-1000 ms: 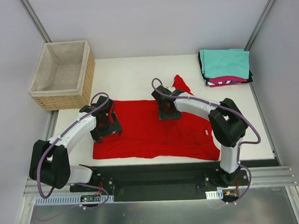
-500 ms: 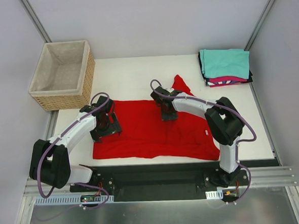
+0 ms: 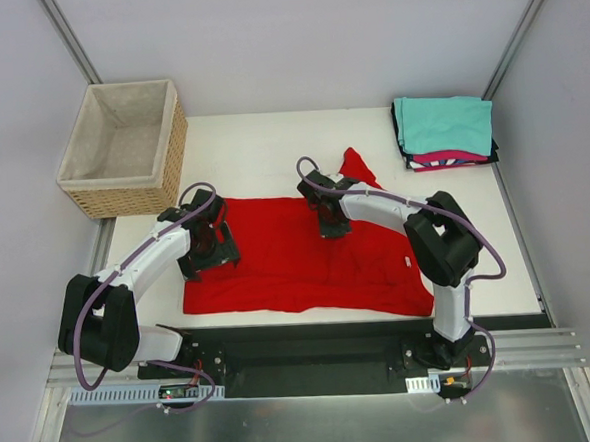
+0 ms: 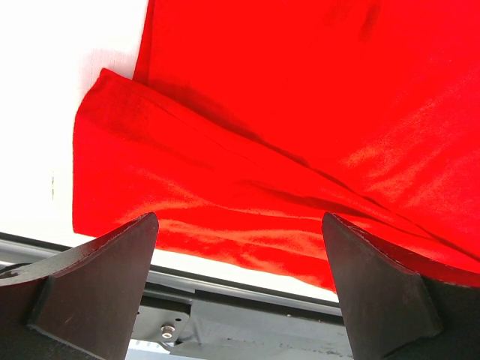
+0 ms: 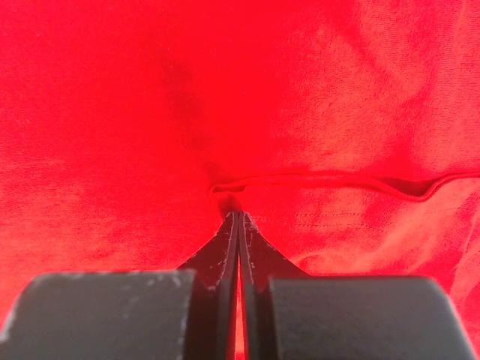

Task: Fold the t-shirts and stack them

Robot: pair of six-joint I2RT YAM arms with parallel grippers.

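White tabletop [image 3: 261, 153] is carrying everything. Red t-shirt [image 3: 298, 266] is lying spread across its near half, mostly flat, one sleeve poking up toward the far side and a small white label [image 3: 410, 262] showing near its right edge. Wicker basket [image 3: 169, 174] with beige lining is sitting on the tabletop's far left corner, close to the shirt. Stack of folded t-shirts [image 3: 445, 127] is resting in the far right corner (teal on top, magenta-pink and black edges peeking out beneath). Left hand [image 4: 240, 221] is hovering over the shirt's left end with its jaws standing wide apart, gripping nothing; in the left wrist view a folded-over flap of red cloth is lying between them, with the tabletop's near edge showing below. Right hand [image 5: 238, 214] is pressing down near the middle of the shirt, jaws fully together, their tips pinching a small pucker of red cloth beside a stitched hem line running off to the right.
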